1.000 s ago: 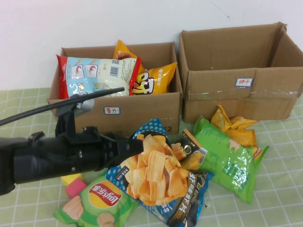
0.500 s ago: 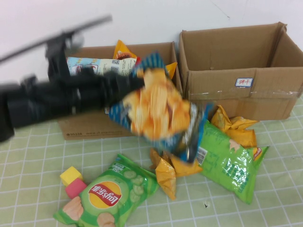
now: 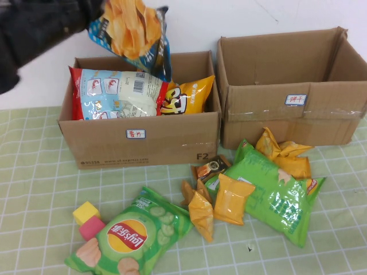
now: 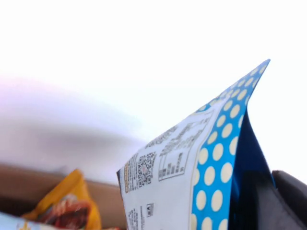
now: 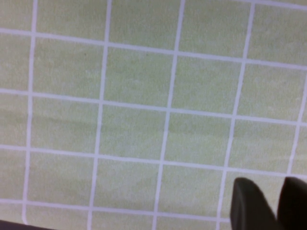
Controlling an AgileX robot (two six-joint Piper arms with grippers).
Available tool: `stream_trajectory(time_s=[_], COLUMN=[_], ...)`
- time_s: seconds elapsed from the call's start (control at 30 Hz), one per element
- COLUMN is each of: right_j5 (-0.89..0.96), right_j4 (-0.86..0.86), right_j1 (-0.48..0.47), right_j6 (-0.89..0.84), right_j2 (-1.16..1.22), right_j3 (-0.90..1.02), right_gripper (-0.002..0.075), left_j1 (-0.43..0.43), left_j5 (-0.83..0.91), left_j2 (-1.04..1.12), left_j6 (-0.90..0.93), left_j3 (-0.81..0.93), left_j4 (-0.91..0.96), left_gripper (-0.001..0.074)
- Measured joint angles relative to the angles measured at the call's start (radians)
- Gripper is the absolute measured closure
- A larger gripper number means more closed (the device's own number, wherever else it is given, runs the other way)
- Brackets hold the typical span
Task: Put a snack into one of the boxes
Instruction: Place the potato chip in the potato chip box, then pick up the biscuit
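Chips in a blue polka-dot bag (image 3: 133,31) hang high at about eleven o'clock in the high view, above the back edge of the left box (image 3: 137,140). A second ago this bag was already in the left tool's grip, just above the loose snacks; half a second ago it was mid-swing in front of the box; now it is clear of the pile and over the opening. The left tool (image 3: 94,11) clenches the bag by its top corner, and the left wrist view shows the dotted seam (image 4: 218,158) pinched against a dark finger (image 4: 280,201). I judge that the lift is done and only the lowering and release remain.

The left box already holds a red-and-white bag (image 3: 117,91) and orange bags (image 3: 186,94), so room inside looks tight. The right box (image 3: 289,91), at one o'clock, appears empty from here. With the blue bag gone, small orange packets (image 3: 221,200) and a dark packet (image 3: 212,167) lie uncovered near the centre, beside a large green bag (image 3: 272,197) at four o'clock. A green Lay's bag (image 3: 132,235) sits at seven o'clock, next to yellow and pink blocks (image 3: 86,220).

The right tool (image 5: 266,201) is outside the high view; its wrist camera shows two dark fingertips close together over bare green checked cloth, gripping nothing. Behind the boxes stands a plain white wall (image 3: 241,17).
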Motion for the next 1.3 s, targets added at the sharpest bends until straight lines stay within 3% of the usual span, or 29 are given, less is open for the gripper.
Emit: stream_trajectory(time_s=[0.2,0.33,0.4,0.5,0.57,0.63,0.73,0.8,0.9,0.97,1.03,1.17,1.23,1.3], right_j5=[-0.003,-0.005,-0.015,-0.024,-0.026,-0.028,-0.03,-0.034,-0.062,-0.093,-0.116,-0.127,-0.127,-0.128], right_j4=[0.0,0.0,0.0,0.0,0.0,0.0,0.0,0.0,0.0,0.0,0.002,0.002,0.004,0.017], right_j1=[0.0,0.0,0.0,0.0,0.0,0.0,0.0,0.0,0.0,0.0,0.0,0.0,0.0,0.0], right_j6=[0.002,0.002,0.002,0.002,0.002,0.002,0.002,0.002,0.002,0.002,0.002,0.002,0.002,0.002], right_j2=[0.0,0.0,0.0,0.0,0.0,0.0,0.0,0.0,0.0,0.0,0.0,0.0,0.0,0.0], right_j3=[0.0,0.003,0.011,0.026,0.03,0.03,0.03,0.03,0.03,0.03,0.03,0.03,0.03,0.03], right_gripper=[0.0582,0.0582,0.0582,0.0582,0.0582,0.0582,0.0582,0.0582,0.0582,0.0582,0.0582,0.0582,0.0582,0.0582], left_j1=[0.01,0.084,0.113,0.154,0.181,0.211,0.266,0.307,0.368,0.397,0.412,0.416,0.416,0.414], left_j5=[-0.008,0.006,0.036,0.154,0.244,0.313,0.418,0.483,0.555,0.593,0.609,0.61,0.589,0.553], left_j2=[0.196,0.309,0.346,0.387,0.406,0.412,0.412,0.408,0.382,0.346,0.29,0.177,0.114,0.063], left_j6=[-0.039,-0.043,-0.021,0.026,0.058,0.111,0.157,0.158,0.153,0.144,0.128,0.122,0.113,0.05], left_j3=[-0.063,-0.07,-0.071,-0.074,-0.076,-0.08,-0.093,-0.107,-0.123,-0.138,-0.152,-0.167,-0.169,-0.169], left_j4=[-0.006,-0.009,-0.009,-0.009,-0.007,-0.005,0.005,0.009,0.027,0.09,0.186,0.448,0.561,0.699], left_gripper=[0.0733,0.0727,0.0688,0.051,0.0316,0.0169,0.008,0.0066,0.0093,0.0157,0.0256,0.0558,0.0654,0.0698])
